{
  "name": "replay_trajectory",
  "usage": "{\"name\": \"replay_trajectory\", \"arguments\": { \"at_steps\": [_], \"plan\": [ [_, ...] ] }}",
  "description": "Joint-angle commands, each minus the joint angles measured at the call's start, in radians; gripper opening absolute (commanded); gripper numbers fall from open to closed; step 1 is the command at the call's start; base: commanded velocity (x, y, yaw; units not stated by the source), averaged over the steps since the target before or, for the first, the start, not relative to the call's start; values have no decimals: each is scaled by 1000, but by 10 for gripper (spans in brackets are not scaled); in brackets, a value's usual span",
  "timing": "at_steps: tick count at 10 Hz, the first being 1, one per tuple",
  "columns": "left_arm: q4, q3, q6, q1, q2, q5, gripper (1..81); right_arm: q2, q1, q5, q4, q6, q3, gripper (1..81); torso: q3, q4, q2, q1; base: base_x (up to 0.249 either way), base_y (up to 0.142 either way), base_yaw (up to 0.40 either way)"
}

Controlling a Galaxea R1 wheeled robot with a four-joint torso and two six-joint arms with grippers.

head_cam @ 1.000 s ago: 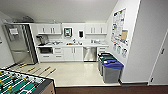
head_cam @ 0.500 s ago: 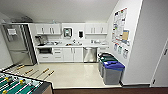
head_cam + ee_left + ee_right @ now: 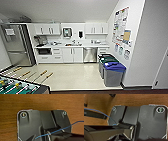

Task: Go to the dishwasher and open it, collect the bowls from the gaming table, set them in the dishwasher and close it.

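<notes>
The dishwasher (image 3: 90, 54) stands shut under the counter at the far wall, its steel front between white cabinet doors, with a bar handle across the top. It is several steps ahead of me across a pale floor. The bowls and the yellow-framed gaming table are out of view. Both wrist views look down on the robot's dark plate over wood-grain flooring, with a thin blue cable crossing.
A tall steel fridge (image 3: 17, 45) stands at the far left. A green-field foosball table (image 3: 17, 86) with rods juts in at the lower left. Three bins, one blue-lidded (image 3: 114, 73) and one green-lidded (image 3: 107, 60), line the right wall under posters. A sink sits on the counter (image 3: 72, 45).
The whole head picture has shifted slightly as the camera moved with the robot; the kitchen sits a little nearer. Nothing in the room has moved.
</notes>
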Motion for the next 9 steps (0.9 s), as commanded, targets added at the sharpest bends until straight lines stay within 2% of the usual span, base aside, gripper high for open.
{"name": "replay_trajectory", "arguments": {
  "at_steps": [1,9],
  "plan": [
    [6,6,5,-58,-10,47,811,-14,54,-47,-2,-2,5,811,0,0,0,0,125,0,0],
    [6,5,5,-58,-10,47,811,31,57,-47,-2,-3,-71,811,0,0,0,0,125,0,0]
  ]
}}
